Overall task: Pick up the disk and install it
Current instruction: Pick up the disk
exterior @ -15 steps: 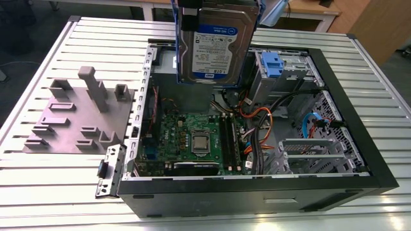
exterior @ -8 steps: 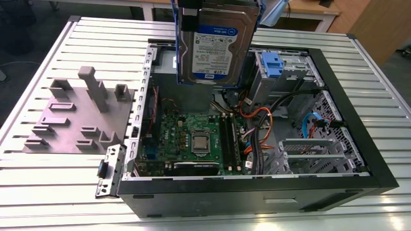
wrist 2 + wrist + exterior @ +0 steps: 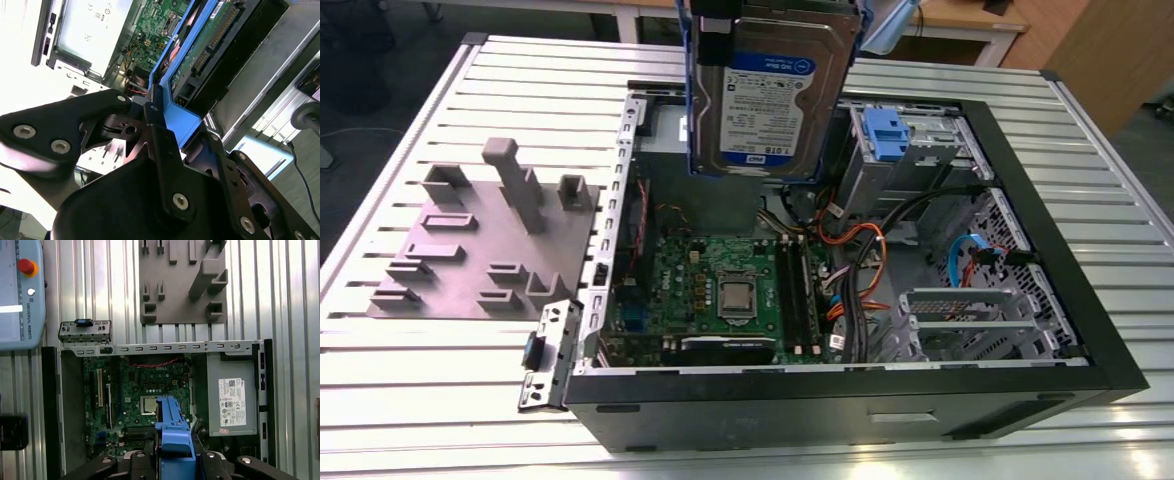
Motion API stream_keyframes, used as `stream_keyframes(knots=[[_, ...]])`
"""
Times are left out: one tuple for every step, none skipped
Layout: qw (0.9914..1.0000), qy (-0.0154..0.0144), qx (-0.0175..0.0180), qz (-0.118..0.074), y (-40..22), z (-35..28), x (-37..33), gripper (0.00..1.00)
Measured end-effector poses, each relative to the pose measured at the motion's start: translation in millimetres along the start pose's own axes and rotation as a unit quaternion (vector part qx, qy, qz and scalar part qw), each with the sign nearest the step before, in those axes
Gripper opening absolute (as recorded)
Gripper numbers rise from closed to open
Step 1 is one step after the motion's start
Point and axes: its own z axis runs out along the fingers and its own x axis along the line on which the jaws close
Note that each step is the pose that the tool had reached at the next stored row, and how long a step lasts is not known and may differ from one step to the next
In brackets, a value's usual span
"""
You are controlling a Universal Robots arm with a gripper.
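Observation:
The disk (image 3: 767,100), a silver hard drive with a white-and-blue label in a bright blue carrier frame, hangs on edge in the air above the back of the open computer case (image 3: 1067,300). In both wrist views my gripper (image 3: 167,117) is shut on the end of the blue carrier frame (image 3: 172,437), its black fingers (image 3: 157,130) pressed against the plastic. The disk's green circuit board and connector (image 3: 205,55) face the second wrist view. Below the held disk lies the motherboard (image 3: 142,400).
The metal drive cage with a small blue tab (image 3: 887,135) sits at the case's back right in the exterior view. A grey metal box with a white sticker (image 3: 232,395) fills one corner. A grey fixture plate (image 3: 480,240) lies beside the case on the slatted table (image 3: 400,400). A pendant (image 3: 20,290) rests nearby.

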Motion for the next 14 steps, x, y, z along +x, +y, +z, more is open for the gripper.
stream_keyframes(knots=[[1.00000,0.0000,0.0000,0.000,-0.6,0.0,0.0,0.36],[1.00000,0.0000,0.0000,0.000,-1.0,0.0,0.0,0.36],[1.00000,-0.0001,0.0000,0.000,-1.5,0.1,-0.1,0.36],[1.00000,0.0000,0.0000,0.000,-2.2,0.0,-0.1,0.36],[1.00000,0.0000,0.0000,0.000,-3.1,0.0,-0.2,0.36],[1.00000,0.0000,0.0000,0.000,-4.3,0.0,-0.3,0.36],[1.00000,0.0000,0.0000,0.000,-5.0,0.0,-0.3,0.36],[1.00000,0.0000,0.0000,0.000,-5.0,0.0,-0.2,0.36],[1.00000,0.0001,0.0000,0.000,-5.0,0.0,-0.2,0.36],[1.00000,0.0002,0.0000,0.000,-5.1,0.0,-0.1,0.36],[1.00000,0.0002,0.0000,0.000,-5.1,0.0,0.0,0.36],[1.00000,0.0002,0.0000,0.000,-5.1,0.0,0.0,0.36],[1.00000,0.0002,0.0000,0.000,-5.1,0.0,0.1,0.36],[1.00000,0.0001,0.0000,0.000,-5.1,0.0,0.4,0.36]])
